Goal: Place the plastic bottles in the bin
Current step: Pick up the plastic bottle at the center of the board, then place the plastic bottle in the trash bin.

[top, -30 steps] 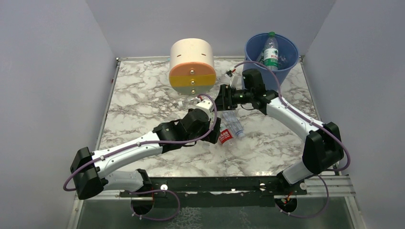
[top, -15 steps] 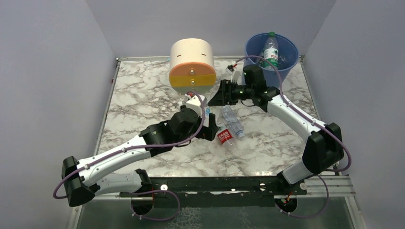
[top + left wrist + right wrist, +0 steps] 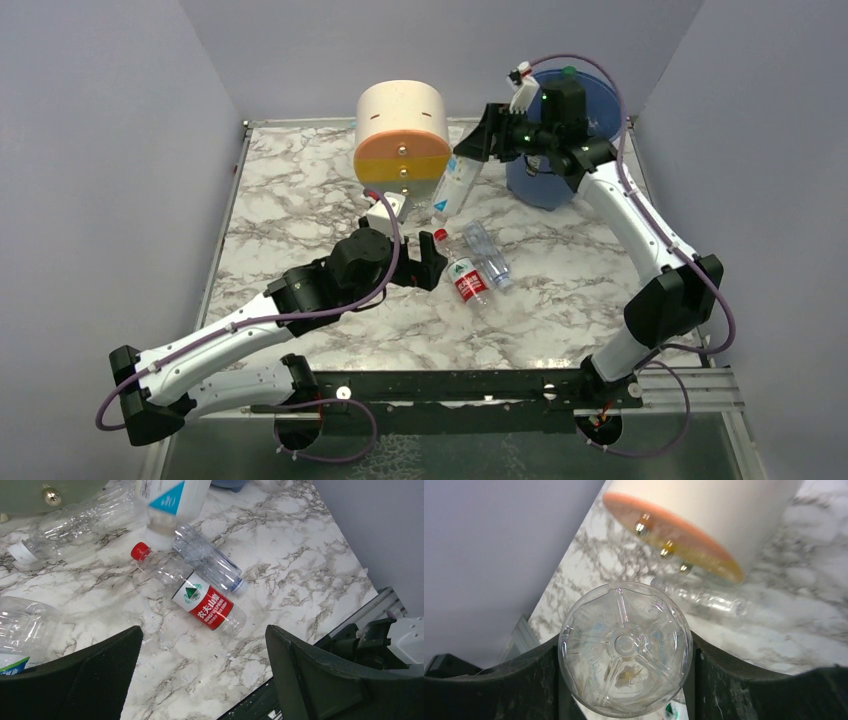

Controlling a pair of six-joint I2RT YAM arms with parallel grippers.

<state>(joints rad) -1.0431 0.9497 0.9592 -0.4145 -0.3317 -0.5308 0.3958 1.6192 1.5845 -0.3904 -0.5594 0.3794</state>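
My right gripper (image 3: 472,152) is shut on a clear bottle with a white-and-blue label (image 3: 451,188) and holds it in the air, slanting down, in front of the drawer unit. The right wrist view shows this bottle's base (image 3: 625,647) clamped between both fingers. The blue bin (image 3: 540,190) stands at the back right, largely hidden behind my right arm. My left gripper (image 3: 430,262) is open and empty, well above the table (image 3: 205,680). Just beyond it lie a red-labelled bottle with a red cap (image 3: 202,602) and a clear bottle (image 3: 210,562).
The cream-and-orange drawer unit (image 3: 403,140) stands at the back middle, with a clear bottle (image 3: 699,597) lying at its foot. Another bottle (image 3: 20,625) lies left of my left gripper. The table's front rail (image 3: 480,385) holds the arm bases.
My right gripper rose from the table and swung back toward the bin with the white-and-blue bottle in it. My left arm rose a little, uncovering more of the red-labelled bottle on the table.
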